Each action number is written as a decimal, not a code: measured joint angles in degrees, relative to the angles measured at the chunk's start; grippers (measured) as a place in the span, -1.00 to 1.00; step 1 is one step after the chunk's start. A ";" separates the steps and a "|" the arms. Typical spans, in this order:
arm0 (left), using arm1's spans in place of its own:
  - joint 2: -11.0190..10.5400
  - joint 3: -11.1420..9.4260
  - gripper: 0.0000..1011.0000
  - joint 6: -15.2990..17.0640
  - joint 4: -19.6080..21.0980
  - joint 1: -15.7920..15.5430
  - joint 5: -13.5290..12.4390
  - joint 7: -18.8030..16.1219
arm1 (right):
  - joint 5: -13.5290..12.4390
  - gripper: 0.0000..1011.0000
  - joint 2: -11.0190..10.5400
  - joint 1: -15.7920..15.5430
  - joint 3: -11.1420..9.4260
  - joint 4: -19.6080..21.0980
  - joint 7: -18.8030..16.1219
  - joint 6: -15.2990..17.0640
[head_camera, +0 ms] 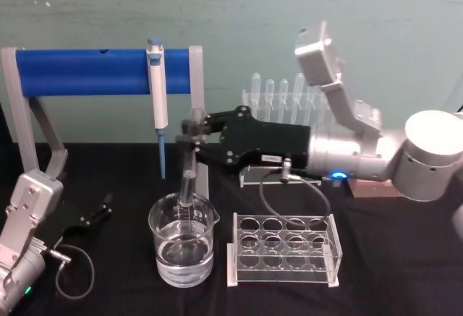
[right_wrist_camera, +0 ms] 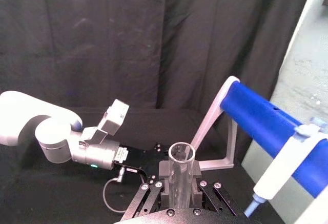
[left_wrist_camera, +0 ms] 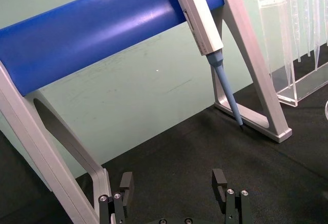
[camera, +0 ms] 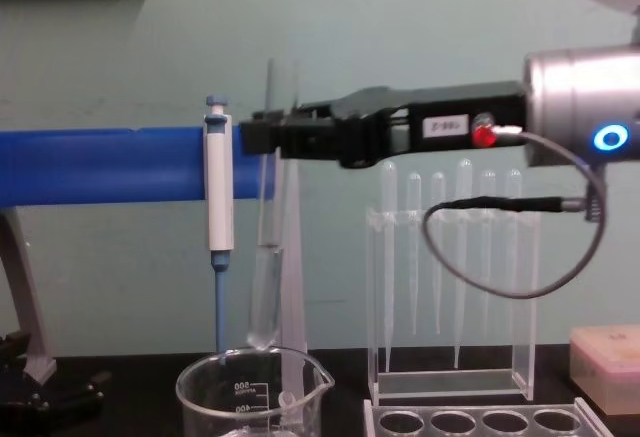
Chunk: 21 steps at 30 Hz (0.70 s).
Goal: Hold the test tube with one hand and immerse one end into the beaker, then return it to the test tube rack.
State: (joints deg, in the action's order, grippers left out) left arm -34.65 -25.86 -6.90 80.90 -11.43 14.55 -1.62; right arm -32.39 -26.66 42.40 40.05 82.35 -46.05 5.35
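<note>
We saw the right gripper [head_camera: 192,137] reaching in level from the right, its two black fingers clenched on the upper part of the test tube [head_camera: 189,178], a little below the open rim. In the right wrist view the tube [right_wrist_camera: 180,175] stood up between the finger pads [right_wrist_camera: 154,190], rim toward the camera. From the chest the tube [camera: 267,257] hung nearly upright, leaning slightly at the top toward the robot's right, and its round bottom sat just above the rim of the beaker [camera: 205,397], apart from the glass. From the head the lower end lined up over the beaker [head_camera: 210,247], above the water [head_camera: 184,257] inside. The test tube rack [head_camera: 283,280] stood on the black table [head_camera: 394,258] just beside the beaker, on its right. Behind the beaker a pipettor [head_camera: 157,88] hung from a blue bar [head_camera: 87,71]. The left gripper [head_camera: 101,211] lay low at the table's left, well apart from the beaker, and its wrist view showed its fingers [left_wrist_camera: 126,183] spread with nothing between them.
</note>
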 joint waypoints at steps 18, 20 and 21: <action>0.00 0.00 0.98 0.00 0.00 0.00 0.00 0.00 | 2.81 -0.55 5.00 -0.16 4.07 -11.47 -1.81 -5.40; 0.00 0.00 0.98 0.00 0.00 0.00 0.00 0.00 | 3.10 -0.55 5.23 -0.62 4.09 -12.10 -1.81 -5.90; 0.00 0.00 0.98 0.00 0.00 0.00 0.00 0.00 | 3.10 -0.55 5.23 -0.62 4.09 -12.10 -1.81 -5.90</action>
State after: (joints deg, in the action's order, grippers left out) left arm -34.65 -25.86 -6.90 80.90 -11.43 14.55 -1.62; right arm -29.28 -21.43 41.78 44.14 70.25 -47.85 -0.55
